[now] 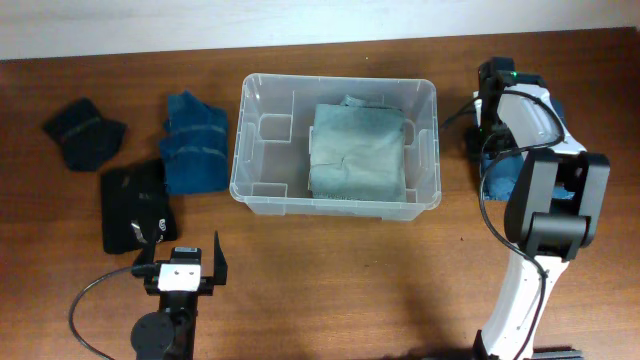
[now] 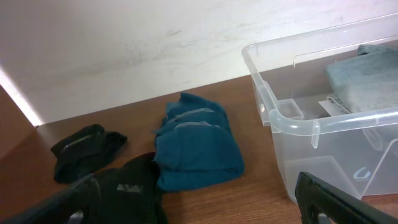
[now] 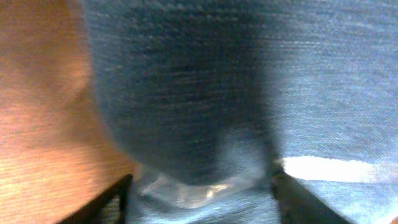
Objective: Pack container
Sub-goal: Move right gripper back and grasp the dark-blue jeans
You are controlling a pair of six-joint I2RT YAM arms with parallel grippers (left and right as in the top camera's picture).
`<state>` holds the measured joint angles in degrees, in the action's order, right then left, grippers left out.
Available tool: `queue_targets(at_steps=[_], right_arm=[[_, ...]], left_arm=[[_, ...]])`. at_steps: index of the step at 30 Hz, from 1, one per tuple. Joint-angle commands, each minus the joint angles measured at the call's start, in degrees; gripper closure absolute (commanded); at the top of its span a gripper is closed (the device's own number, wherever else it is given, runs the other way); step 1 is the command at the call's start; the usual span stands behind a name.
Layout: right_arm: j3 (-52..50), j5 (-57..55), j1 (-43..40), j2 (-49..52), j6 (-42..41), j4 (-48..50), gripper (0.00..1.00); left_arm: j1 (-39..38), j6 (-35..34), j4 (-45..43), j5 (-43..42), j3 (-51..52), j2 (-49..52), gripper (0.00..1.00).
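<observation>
Left pincer [image 1: 182, 260], nearest of all: black blocky fingers spread wide, nothing between them, well above the brown wood-grain bench [image 1: 350, 290] by its front edge.

Just beyond, to the left: flat black fabric piece with small white print [image 1: 135, 205], roughly rectangular, limp on the wood. Against its far right corner, a folded teal-blue garment [image 1: 195, 140], soft and rumpled, with paler stitched bands across it.

Mid-bench: large rectangular clear plastic container [image 1: 335, 205], rounded corners, thick rim, moulded notches inside the walls, mouth upward. Long axis running left to right across the bench. Inside, on the right half of the base, a folded grey-green cloth [image 1: 358, 150], matte, squarish, flat.

Just right of the container: crumpled blue denim cloth [image 1: 497, 180], coarse weave plain in the right wrist view. Over it the right pincer [image 3: 202, 186], dark fingers apart on either side of a denim fold; clamped or merely straddling, impossible to tell.

Far left, apart from the rest: small dark folded cloth [image 1: 85, 130], lying askew.
</observation>
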<state>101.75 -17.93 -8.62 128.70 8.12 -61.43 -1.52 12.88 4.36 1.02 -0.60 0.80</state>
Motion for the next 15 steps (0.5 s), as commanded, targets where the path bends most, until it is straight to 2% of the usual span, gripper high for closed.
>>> queue_targets(at_steps=[1, 4, 5, 6, 11, 15], right_arm=[[-1.09, -3.98, -2.51, 1.16, -1.6, 0.2, 0.51], [-1.09, -3.85, -4.13, 1.16, -2.75, 0.15, 0.74], [-1.09, -3.74, -4.61, 1.16, -3.21, 0.09, 0.88], [-1.09, -3.76, -4.98, 1.16, -3.98, -0.11, 0.96], [0.15, -3.52, -5.22, 0.61, -4.13, -1.88, 0.96], [5.9, 1.03, -5.22, -1.7, -4.15, -5.6, 0.96]], left_arm=[[0.31, 0.5, 0.39, -0.2, 0.09, -0.44, 0.01], [0.31, 0.5, 0.42, -0.2, 0.09, -0.44, 0.01], [0.31, 0.5, 0.39, -0.2, 0.09, -0.44, 0.01], [0.31, 0.5, 0.39, -0.2, 0.09, -0.46, 0.0], [0.31, 0.5, 0.39, -0.2, 0.09, -0.44, 0.01], [0.31, 0.5, 0.39, -0.2, 0.09, -0.44, 0.01]])
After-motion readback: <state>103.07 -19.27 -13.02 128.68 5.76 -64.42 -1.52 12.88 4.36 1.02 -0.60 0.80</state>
